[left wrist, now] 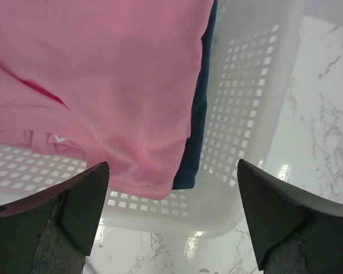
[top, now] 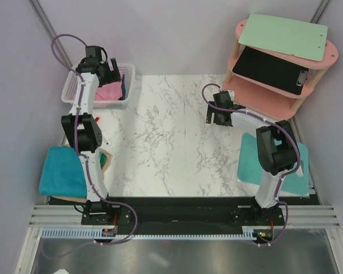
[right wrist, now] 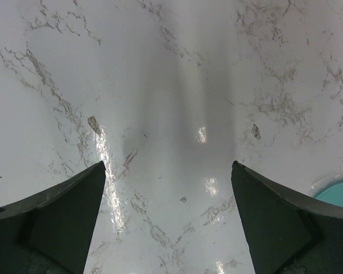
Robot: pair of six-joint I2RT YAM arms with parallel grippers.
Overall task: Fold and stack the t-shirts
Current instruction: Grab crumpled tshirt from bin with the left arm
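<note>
A pink t-shirt (top: 107, 91) lies in a white slotted basket (top: 128, 71) at the table's far left, with a dark blue t-shirt (top: 123, 87) under it. In the left wrist view the pink shirt (left wrist: 103, 85) overlaps the dark blue one (left wrist: 197, 114) inside the basket (left wrist: 246, 103). My left gripper (top: 115, 77) (left wrist: 171, 171) is open and empty, just above the basket's rim. A folded teal shirt (top: 63, 171) lies at the table's front left corner. My right gripper (top: 217, 120) (right wrist: 168, 171) is open and empty over bare marble.
A pink three-tier shelf (top: 326, 57) with a green clipboard (top: 283, 35) and a black clipboard (top: 271, 69) stands at the far right. Another teal cloth (top: 248, 165) lies under the right arm; its edge shows in the right wrist view (right wrist: 337, 191). Grey walls enclose the marble table (top: 171, 142).
</note>
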